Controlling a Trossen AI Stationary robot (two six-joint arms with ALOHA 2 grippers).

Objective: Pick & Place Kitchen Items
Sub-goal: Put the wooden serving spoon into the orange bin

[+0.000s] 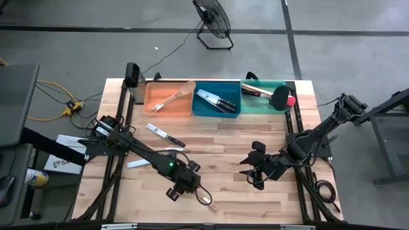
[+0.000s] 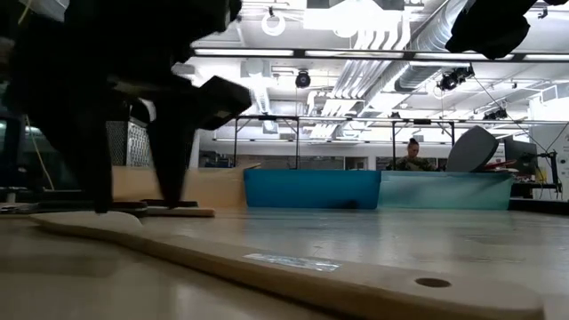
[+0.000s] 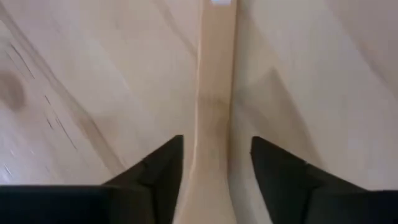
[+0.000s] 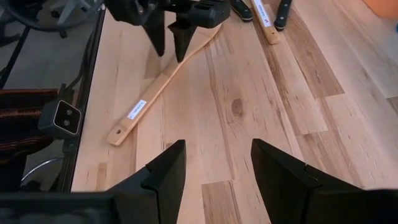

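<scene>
A pale wooden spoon (image 4: 155, 87) lies flat on the table near the front edge, its holed handle end (image 1: 213, 207) toward the near side. My left gripper (image 3: 217, 168) stands open over it, tilted steeply down. One finger is on each side of the handle (image 3: 216, 93) where it widens toward the head, with a gap showing on both sides. The right wrist view shows the same left gripper (image 4: 169, 40) astride the spoon. My right gripper (image 1: 250, 171) hangs open above bare table right of centre, with nothing between its fingers (image 4: 168, 174).
At the far edge stand an orange bin (image 1: 153, 105) with a wooden spoon, a blue bin (image 1: 203, 110) with knives, and a green bin (image 1: 255, 107) with utensils. A black-handled knife (image 1: 165, 134) and another utensil (image 1: 148, 158) lie near the left arm.
</scene>
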